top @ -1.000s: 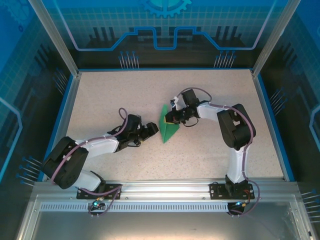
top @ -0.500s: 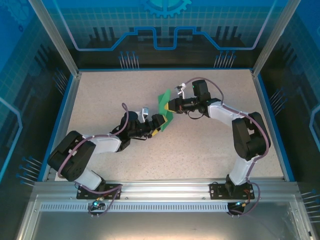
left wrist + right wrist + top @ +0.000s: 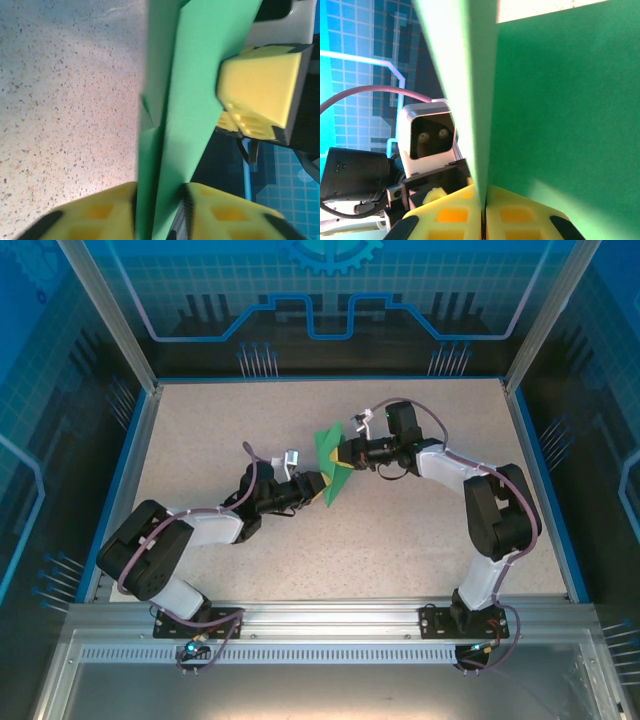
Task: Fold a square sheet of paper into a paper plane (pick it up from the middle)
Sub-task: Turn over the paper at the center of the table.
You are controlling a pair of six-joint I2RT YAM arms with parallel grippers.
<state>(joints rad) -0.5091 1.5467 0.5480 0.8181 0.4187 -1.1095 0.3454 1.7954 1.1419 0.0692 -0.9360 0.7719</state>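
Speckled beige worktop (image 3: 200, 430) gives you wide room on every side, out to its blue rim. Your left claw (image 3: 316, 486) is closing around the lower end of the green sheet of paper (image 3: 331, 465), its ribbed yellow pads (image 3: 100, 215) on either side of the folded layers. The thin, smooth sheet is held mid-worktop, creased into a narrow pointed shape. Your right claw (image 3: 345, 453) is squeezed tight on its upper end.

Green paper (image 3: 331, 466) folds are too small to tell from the top view, both wrist views cut it off at picture edges, and left gripper (image 3: 160, 202) pads are cropped at the bottom edge.
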